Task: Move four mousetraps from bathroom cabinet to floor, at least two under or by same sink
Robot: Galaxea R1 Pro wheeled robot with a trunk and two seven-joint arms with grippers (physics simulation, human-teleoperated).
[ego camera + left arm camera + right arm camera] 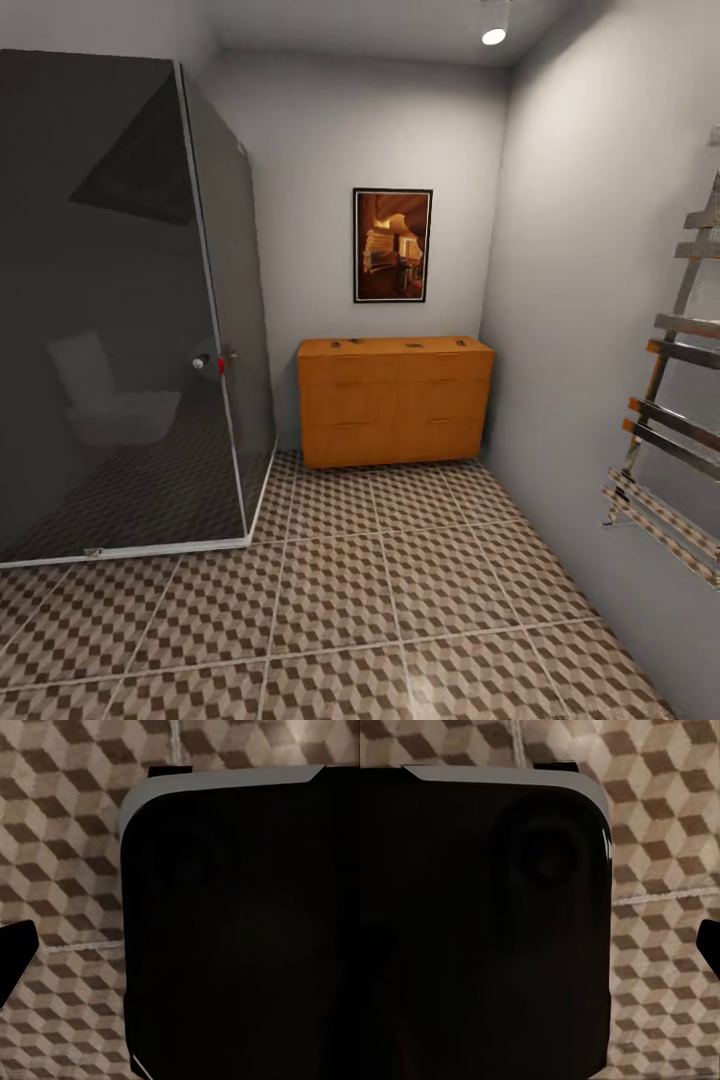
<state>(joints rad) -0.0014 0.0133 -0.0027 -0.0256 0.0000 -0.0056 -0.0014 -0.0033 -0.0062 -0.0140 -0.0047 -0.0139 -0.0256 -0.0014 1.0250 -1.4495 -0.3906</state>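
- Looking across the room from the head view, the cabinet [395, 400] sits against the far wall, tucked into the right-hand corner, orange-brown with drawer fronts.
- On its flat top there are a few small dark specks, so those should be the mousetraps [413, 345]. They're strung out along the top from left to right, but they're too tiny here to count properly or make out any detail.
- The bathroom floor [400, 600] with that brown/beige cube print runs from the bottom of the view all the way up to the cabinet's base, pale grout lines crossing it.
- Left side has a big dark glass shower enclosure [120, 300], with a faint reflection of a white toilet in the glass.
- A framed picture [392, 245] hangs on the wall right above the cabinet, and a chrome towel rail [670, 420] is on the right wall.
- Both wrist views look down at the same tile pattern, each mostly blocked by a big black rounded body [240, 930] that seems to be part of the robot.
- Honestly can't tell whether either gripper is spread or pressed together, since the fingers aren't clearly visible in either wrist view.
- So the traps are well apart from both arms, up on the cabinet at the far end.
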